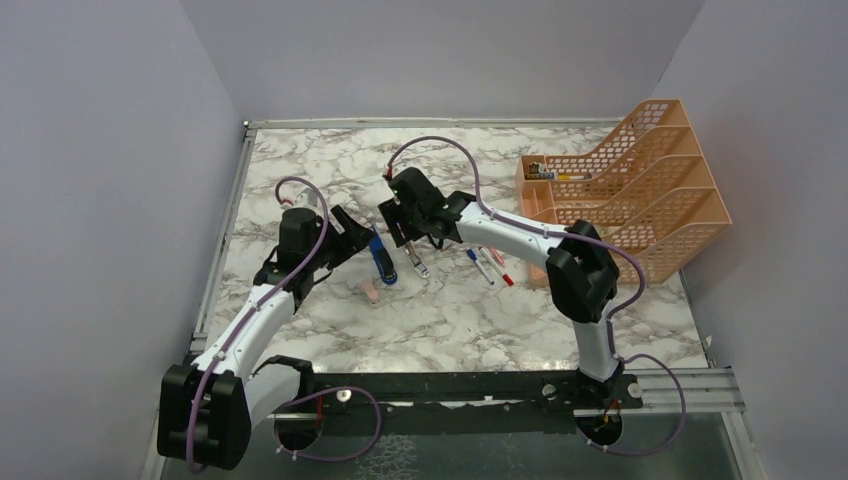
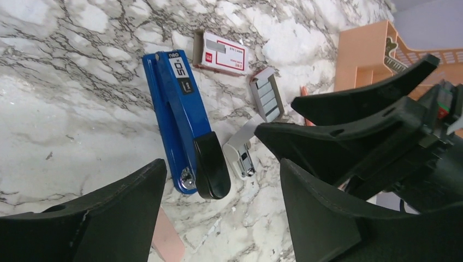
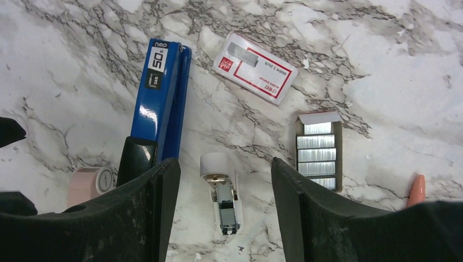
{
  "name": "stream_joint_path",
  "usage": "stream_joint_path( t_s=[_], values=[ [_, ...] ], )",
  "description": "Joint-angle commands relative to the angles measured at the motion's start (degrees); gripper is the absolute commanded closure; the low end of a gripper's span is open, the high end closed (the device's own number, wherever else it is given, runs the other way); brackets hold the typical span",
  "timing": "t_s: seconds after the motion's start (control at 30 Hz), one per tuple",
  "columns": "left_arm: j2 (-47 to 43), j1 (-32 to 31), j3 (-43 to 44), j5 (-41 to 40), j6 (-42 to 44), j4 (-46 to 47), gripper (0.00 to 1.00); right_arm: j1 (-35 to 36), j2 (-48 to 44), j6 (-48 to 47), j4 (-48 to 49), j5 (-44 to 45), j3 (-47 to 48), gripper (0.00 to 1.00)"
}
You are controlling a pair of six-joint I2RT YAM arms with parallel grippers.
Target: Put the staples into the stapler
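Top view: left tool (image 1: pixel 355 230) and right tool (image 1: pixel 398 228) flank the blue stapler (image 1: pixel 381 258) on the table (image 1: pixel 450 320). Left wrist: tool apart, empty, above the flat stapler. Right wrist: tool apart, empty; staple tray (image 3: pixel 318 153) near red-and-white sleeve (image 3: pixel 255 68).

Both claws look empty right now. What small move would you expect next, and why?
Probably the left gripper lowers onto the blue stapler to grasp it. The stapler lies shut, with no channel showing, while the staples already lie uncovered nearby. The right gripper is open and empty too, so opening the stapler seems to come first.
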Motion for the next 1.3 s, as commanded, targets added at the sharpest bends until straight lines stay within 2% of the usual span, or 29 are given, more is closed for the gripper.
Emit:
stream_joint_path(
  t_s=[0.0, 0.2, 0.53, 0.6, 0.73, 0.87, 0.93, 1.07, 1.27],
  values=[
    [0.1, 0.3, 1.2, 4.7, 1.9, -2.2, 0.21, 0.3, 2.5, -4.1, -1.7, -4.1, 3.3, 0.35],
    [1.3, 0.3, 1.3, 7.0, 2.9, -2.9, 0.23, 0.0, 5.6, -4.9, -3.3, -4.9, 5.3, 0.43],
    [2.4, 0.1, 1.3, 11.4, 3.2, -2.8, 0.45, -0.3, 6.6, -5.7, -4.6, -7.0, 6.1, 0.6],
    [3.0, -0.2, 1.4, 12.2, 3.0, -2.5, 0.48, -0.3, 6.1, -5.1, -4.9, -6.3, 5.8, 0.66],
    [3.7, -1.7, 0.9, 12.8, 1.5, -0.9, 0.49, -0.3, 3.8, -3.5, -4.7, -3.0, 3.5, 0.68],
    [5.0, -5.3, -0.6, 12.4, -1.7, 2.6, 0.51, -0.3, 0.6, -0.9, -4.4, 0.0, 0.0, 0.68],
    [5.9, -9.2, -1.2, 11.0, -3.4, 4.6, 0.52, -0.3, -1.1, 0.5, -4.3, 1.2, -1.9, 0.68],
    [8.4, -16.9, -1.8, 5.0, -6.8, 7.6, 0.56, -0.4, -4.0, 2.8, -4.8, 2.2, -5.8, 0.68],
    [10.0, -22.4, -4.2, -2.6, -12.0, 11.8, 0.64, -0.6, -8.5, 6.6, -4.8, 3.5, -11.2, 0.68]
  ],
)
